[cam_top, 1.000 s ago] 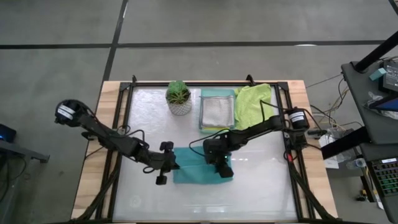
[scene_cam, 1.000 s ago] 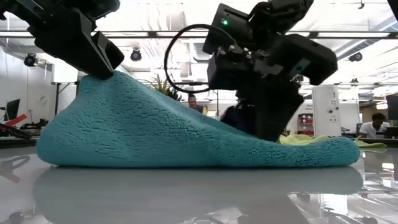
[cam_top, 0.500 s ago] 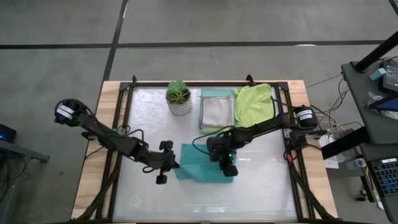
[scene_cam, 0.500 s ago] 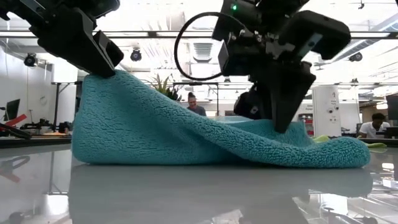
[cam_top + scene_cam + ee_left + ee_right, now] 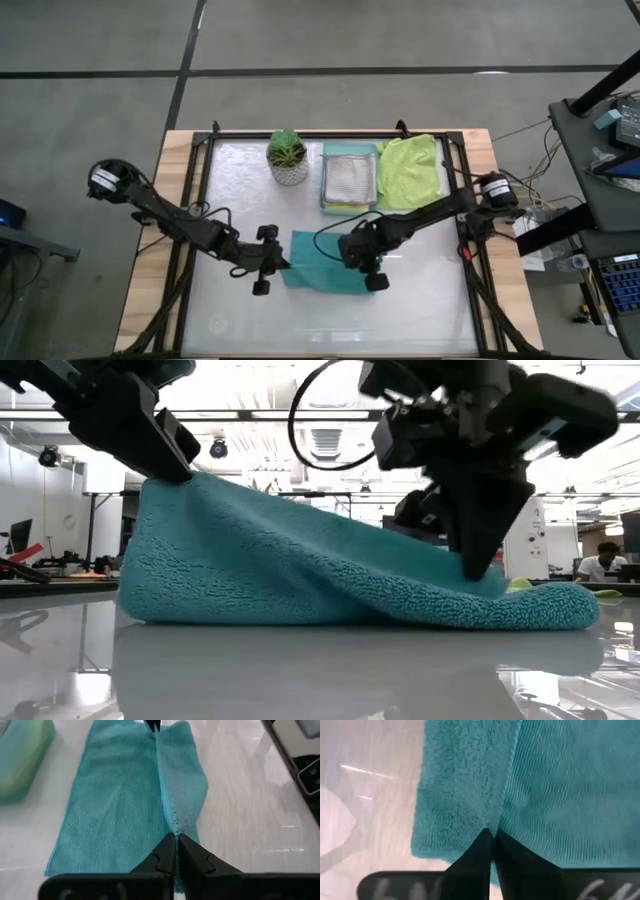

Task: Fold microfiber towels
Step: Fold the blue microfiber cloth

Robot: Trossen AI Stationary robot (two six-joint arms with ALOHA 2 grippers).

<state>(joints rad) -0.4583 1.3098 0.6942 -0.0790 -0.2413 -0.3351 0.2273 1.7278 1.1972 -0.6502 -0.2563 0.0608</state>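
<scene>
At table centre, right tool (image 5: pixel 366 268) now pinches teal towel (image 5: pixel 318 265), previously open.

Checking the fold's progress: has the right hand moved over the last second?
Yes. In the high view the right hand has shifted toward the table's right rail, now shut on the teal towel.
</scene>
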